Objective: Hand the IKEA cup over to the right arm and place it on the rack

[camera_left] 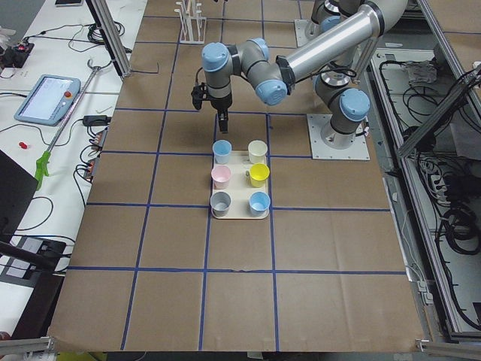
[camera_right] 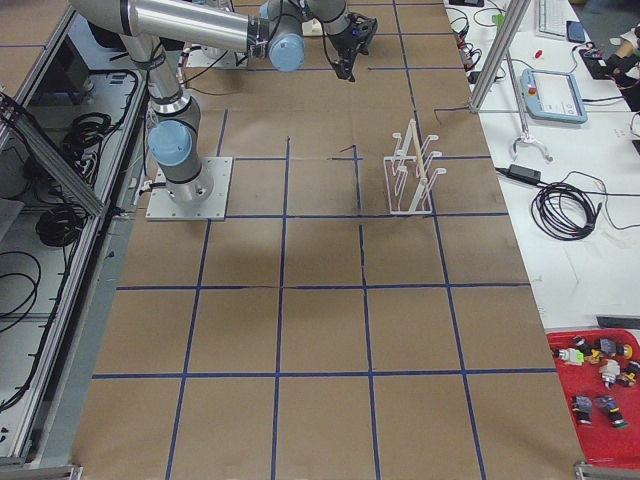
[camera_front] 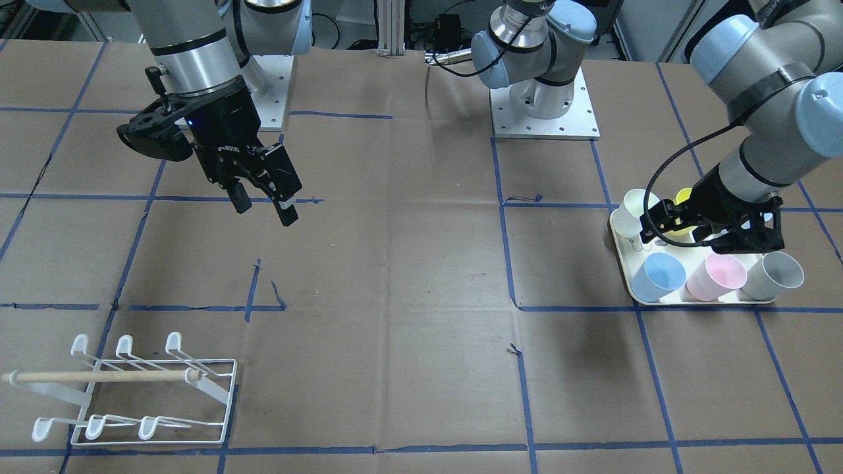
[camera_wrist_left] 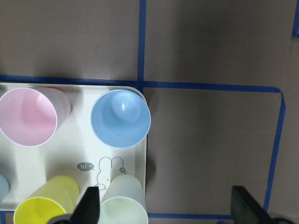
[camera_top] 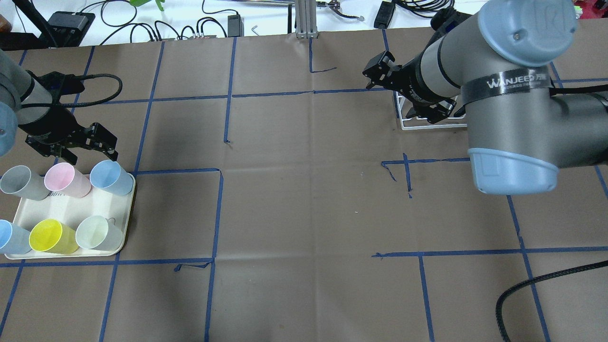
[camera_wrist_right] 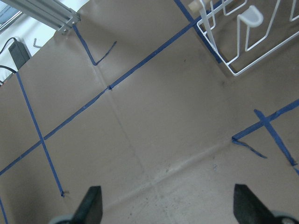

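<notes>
A cream tray (camera_top: pixel 71 209) at the table's left holds several plastic cups: grey (camera_top: pixel 21 183), pink (camera_top: pixel 66 179), blue (camera_top: pixel 111 176), yellow (camera_top: pixel 50 236), pale green (camera_top: pixel 97 232) and a light blue one at the edge. My left gripper (camera_top: pixel 83 147) hovers open and empty over the tray's far side; its wrist view looks down on the blue cup (camera_wrist_left: pixel 120 117). The white wire rack (camera_front: pixel 132 388) with its wooden handle stands at the far right, partly hidden in the overhead view (camera_top: pixel 427 124). My right gripper (camera_front: pixel 263 201) is open and empty, held above the table away from the rack.
Brown paper with blue tape lines covers the table. Both arm bases (camera_front: pixel 543 99) stand at the robot's edge. The right arm's big elbow (camera_top: pixel 513 95) blocks much of the overhead view on the right. A corner of the rack (camera_wrist_right: pixel 243 37) shows in the right wrist view.
</notes>
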Controlling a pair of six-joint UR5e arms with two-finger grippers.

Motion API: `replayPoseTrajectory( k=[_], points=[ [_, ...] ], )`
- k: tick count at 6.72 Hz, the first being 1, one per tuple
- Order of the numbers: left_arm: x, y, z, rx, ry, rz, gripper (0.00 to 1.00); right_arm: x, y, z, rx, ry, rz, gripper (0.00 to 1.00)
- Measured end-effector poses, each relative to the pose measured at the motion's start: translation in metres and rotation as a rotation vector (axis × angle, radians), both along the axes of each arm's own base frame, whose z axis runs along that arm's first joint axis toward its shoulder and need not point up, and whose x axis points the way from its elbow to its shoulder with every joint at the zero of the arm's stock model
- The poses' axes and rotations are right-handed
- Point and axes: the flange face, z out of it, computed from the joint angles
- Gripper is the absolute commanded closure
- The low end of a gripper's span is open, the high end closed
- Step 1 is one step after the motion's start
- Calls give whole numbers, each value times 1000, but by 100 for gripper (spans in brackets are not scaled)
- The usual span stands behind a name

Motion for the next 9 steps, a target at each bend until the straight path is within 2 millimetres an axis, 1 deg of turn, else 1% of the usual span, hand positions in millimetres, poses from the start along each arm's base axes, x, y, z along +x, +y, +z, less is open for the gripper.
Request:
replayPoseTrajectory(
  k=[3, 5, 6, 7, 8, 9],
  points=[
    [3, -4, -57, 10, 5, -11, 1, 8, 17, -8, -29, -95, 21, 0],
    [6, -8, -83, 27, 3, -21, 3, 6, 24, -19, -71, -109, 14, 0],
    [8, -9, -92, 41, -6, -23, 7, 0, 22, -18, -82, -106, 0, 0],
    [9, -9, -96, 50, -14, -25, 32, -8, 19, -19, -88, -96, -21, 0],
    [10, -9, -97, 54, -19, -25, 64, -15, 15, -22, -83, -89, -40, 0],
    [10, -10, -97, 55, -21, -26, 84, -19, 13, -24, -78, -87, -58, 0]
  ],
)
